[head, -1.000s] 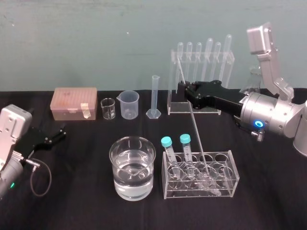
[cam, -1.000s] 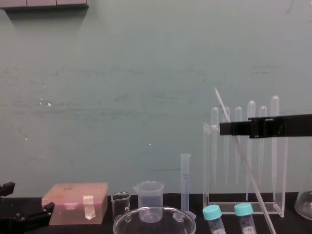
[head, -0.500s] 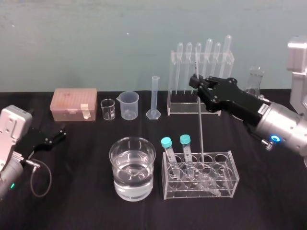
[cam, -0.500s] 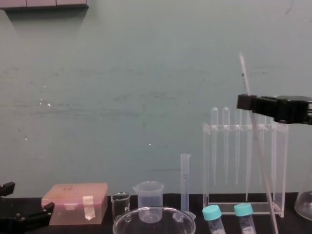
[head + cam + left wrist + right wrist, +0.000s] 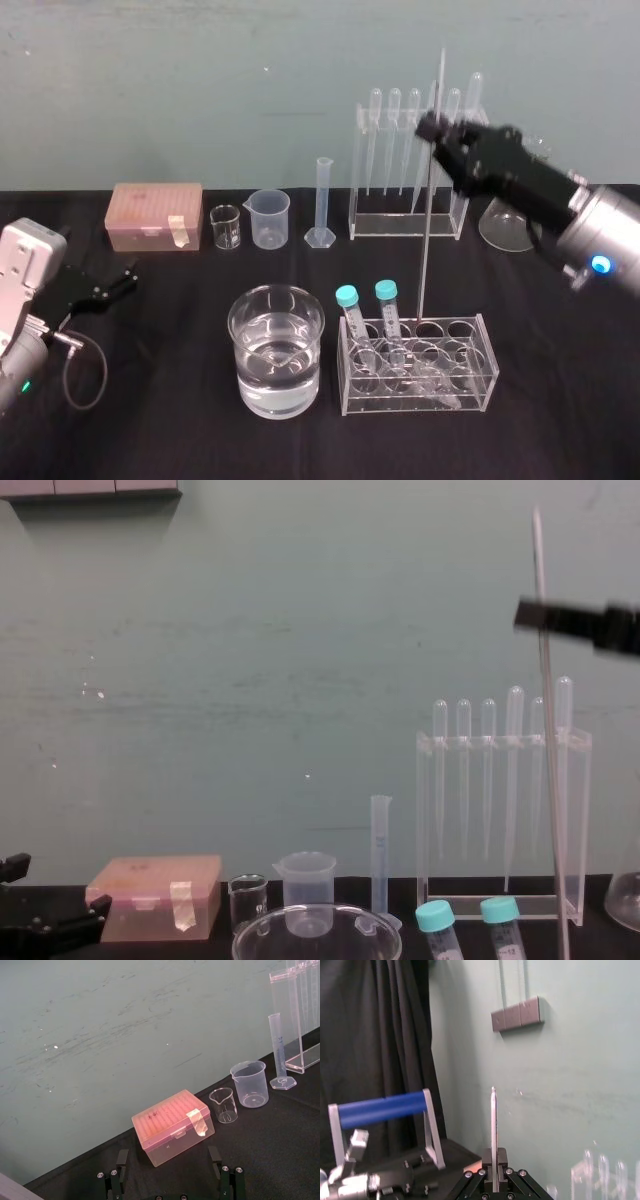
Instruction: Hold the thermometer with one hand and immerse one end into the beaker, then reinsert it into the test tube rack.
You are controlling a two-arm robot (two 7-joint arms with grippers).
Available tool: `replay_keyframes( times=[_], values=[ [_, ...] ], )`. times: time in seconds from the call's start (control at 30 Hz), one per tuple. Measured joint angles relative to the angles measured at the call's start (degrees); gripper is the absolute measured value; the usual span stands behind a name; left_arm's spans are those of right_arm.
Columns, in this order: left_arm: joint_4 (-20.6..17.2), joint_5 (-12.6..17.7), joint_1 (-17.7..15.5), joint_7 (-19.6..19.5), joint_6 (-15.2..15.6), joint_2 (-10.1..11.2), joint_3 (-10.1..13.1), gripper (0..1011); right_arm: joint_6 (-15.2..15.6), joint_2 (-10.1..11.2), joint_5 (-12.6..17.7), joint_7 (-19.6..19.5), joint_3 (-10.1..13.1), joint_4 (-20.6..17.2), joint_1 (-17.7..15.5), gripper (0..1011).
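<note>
My right gripper is shut on the thermometer, a long thin glass rod held almost upright. Its lower tip hangs just above the holes of the low clear test tube rack, which holds two blue-capped tubes. The beaker, wide and part full of water, stands left of that rack. My left gripper rests open at the table's left edge, holding nothing.
Along the back stand a pink tip box, a tiny glass beaker, a plastic beaker, a graduated cylinder and a tall acrylic frame of pipettes. A glass flask sits behind my right arm.
My right gripper has risen and swung right, bringing the thermometer from a lean to near upright and lifting its lower end out of the low rack. The left arm is unmoved.
</note>
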Motion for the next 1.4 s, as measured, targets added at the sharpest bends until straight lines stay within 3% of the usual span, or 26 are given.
replay_keyframes(
  times=[0.27,0.5,0.63,0.87,1.03,1.4],
  values=[
    [0.0,0.0,0.0,0.0,0.0,0.0,0.0,1008,5.53,0.91,3.64,0.19,0.61,-1.55,7.05,58],
    [0.0,0.0,0.0,0.0,0.0,0.0,0.0,1008,8.17,0.65,4.06,0.71,-1.46,-0.53,14.67,58],
    [0.0,0.0,0.0,0.0,0.0,0.0,0.0,1008,8.64,-1.23,4.08,2.36,-4.24,1.16,18.95,58],
    [0.0,0.0,0.0,0.0,0.0,0.0,0.0,1008,9.01,-5.76,5.43,6.81,-9.75,3.61,23.19,58],
    [0.0,0.0,0.0,0.0,0.0,0.0,0.0,1008,8.96,-8.98,6.17,10.2,-13.96,6.29,25.04,58],
    [0.0,0.0,0.0,0.0,0.0,0.0,0.0,1008,7.41,-12.09,6.11,15.18,-20.32,15.06,26.39,58]
  ],
)
